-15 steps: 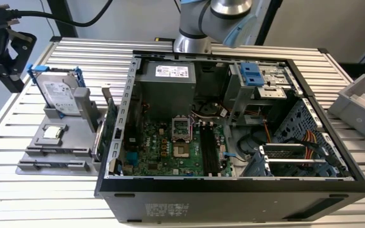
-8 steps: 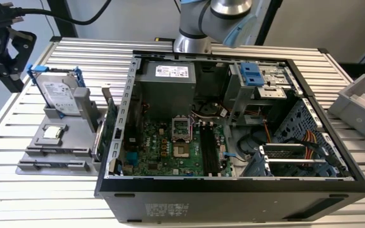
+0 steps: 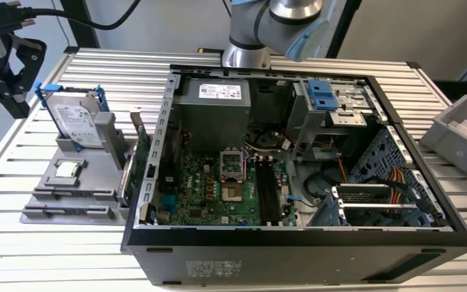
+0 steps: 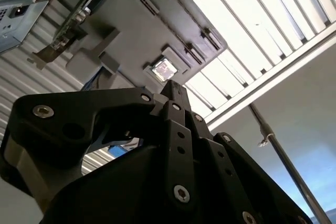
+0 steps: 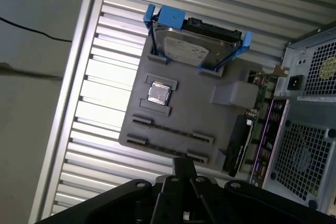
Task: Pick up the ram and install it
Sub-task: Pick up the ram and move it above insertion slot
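Slatted metal table [image 3: 112, 67]: bore all the items listed. Open computer case [image 3: 298, 258]: lay on its side mid-table, with the inside exposed. Motherboard [image 3: 209, 194]: lay flat on the case floor, with long black slots [image 3: 270, 191] running along its side toward the exterior view's right. Grey power-supply box [image 3: 213, 115]: sat in the case at the far end of the board. Grey holder tray [image 3: 95, 161]: lay on the table just beside the case, on the exterior view's left. Hard drive [image 3: 78, 121]: stood on edge in a blue bracket at the tray's far end. Green card [image 3: 136, 170]: stood upright between tray and case. Grey bin [image 3: 452, 137]: sat at the exterior view's right edge. Claw [image 5: 184, 165]: fingers closed together with nothing seen between them, the tip over the tray's edge by the slotted supports [image 5: 202, 138]. Square chip [image 3: 67, 170]: lay flat on the tray. Ram: position could not be told.
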Robot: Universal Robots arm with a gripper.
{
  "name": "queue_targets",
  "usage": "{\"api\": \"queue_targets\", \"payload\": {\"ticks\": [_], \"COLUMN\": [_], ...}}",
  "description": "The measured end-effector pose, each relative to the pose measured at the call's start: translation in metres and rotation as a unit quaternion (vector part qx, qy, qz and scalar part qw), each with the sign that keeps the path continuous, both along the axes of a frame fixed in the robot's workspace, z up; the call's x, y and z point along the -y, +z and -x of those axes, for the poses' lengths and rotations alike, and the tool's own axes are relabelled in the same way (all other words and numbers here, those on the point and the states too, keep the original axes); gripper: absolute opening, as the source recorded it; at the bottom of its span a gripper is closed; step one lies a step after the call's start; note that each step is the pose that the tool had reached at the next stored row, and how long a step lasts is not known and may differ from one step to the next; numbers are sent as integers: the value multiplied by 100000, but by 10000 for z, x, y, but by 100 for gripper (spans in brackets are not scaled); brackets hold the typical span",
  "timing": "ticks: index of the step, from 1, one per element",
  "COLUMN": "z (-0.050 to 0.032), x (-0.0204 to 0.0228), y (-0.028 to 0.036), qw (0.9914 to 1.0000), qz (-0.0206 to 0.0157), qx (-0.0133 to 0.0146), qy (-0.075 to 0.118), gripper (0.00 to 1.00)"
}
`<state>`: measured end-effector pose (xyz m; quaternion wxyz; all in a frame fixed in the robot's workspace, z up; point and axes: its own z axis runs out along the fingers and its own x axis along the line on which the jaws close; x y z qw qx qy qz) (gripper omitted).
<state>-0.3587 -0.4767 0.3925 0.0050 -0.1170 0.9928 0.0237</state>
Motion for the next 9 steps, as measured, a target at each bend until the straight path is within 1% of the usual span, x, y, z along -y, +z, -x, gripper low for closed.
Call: {"api": "queue_targets", "payload": {"ticks": [9], "z": [1], "x": [-8], "y": [0], "qw": [99998], "qz": [0], "qx": [-1], "qy": [557], "gripper": [0]}}
